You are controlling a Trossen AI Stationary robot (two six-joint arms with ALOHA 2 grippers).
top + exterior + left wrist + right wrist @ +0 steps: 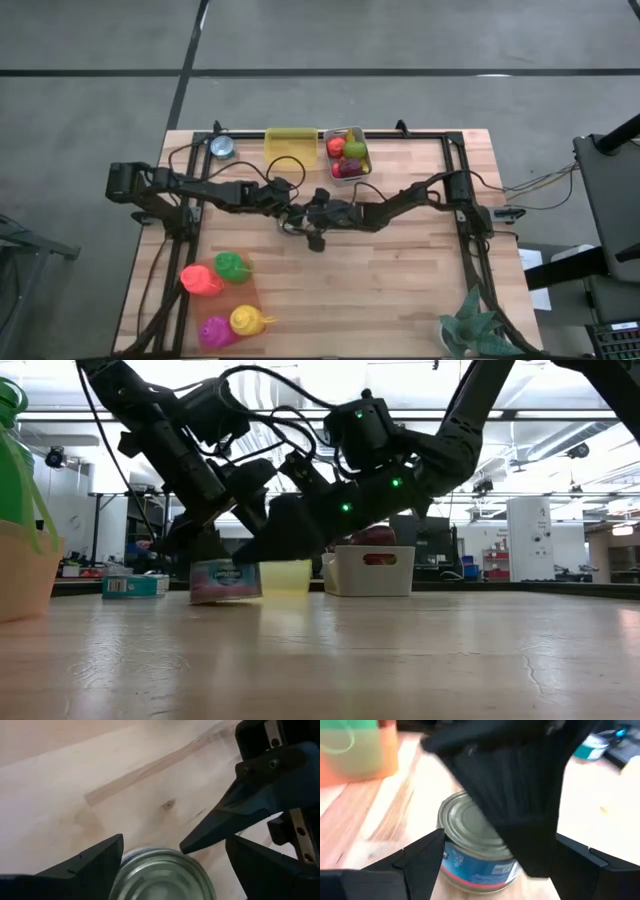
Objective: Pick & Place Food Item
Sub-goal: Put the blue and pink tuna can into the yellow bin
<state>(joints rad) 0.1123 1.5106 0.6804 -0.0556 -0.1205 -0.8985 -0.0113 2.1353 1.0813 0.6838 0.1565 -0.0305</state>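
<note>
**Two grippers meet over one can at mid-table**

Right wrist view shows the task's thing best: a short round can (475, 845) with a ribbed silver lid and a blue label with a pink band along its foot, standing upright on the wooden table (365, 825). The right gripper (490, 865) has its two dark fingers spread wide, one on each side of the can without touching it, and holds nothing. A finger of the other arm crosses in front of the can's lid.

In the left wrist view the can's lid lies between the left gripper's (170, 870) parted fingers, which also stand open and clear of it; the right gripper's pointed fingers (235, 815) reach in just beside the lid.

From above, both grippers come together near the table's middle, somewhat toward the far edge, and the can is partly hidden beneath them. Along the far edge stand a yellow container (290, 143) and a white bin of toy food (347, 153). Coloured cups (228, 295) cluster near the left front corner.
</note>
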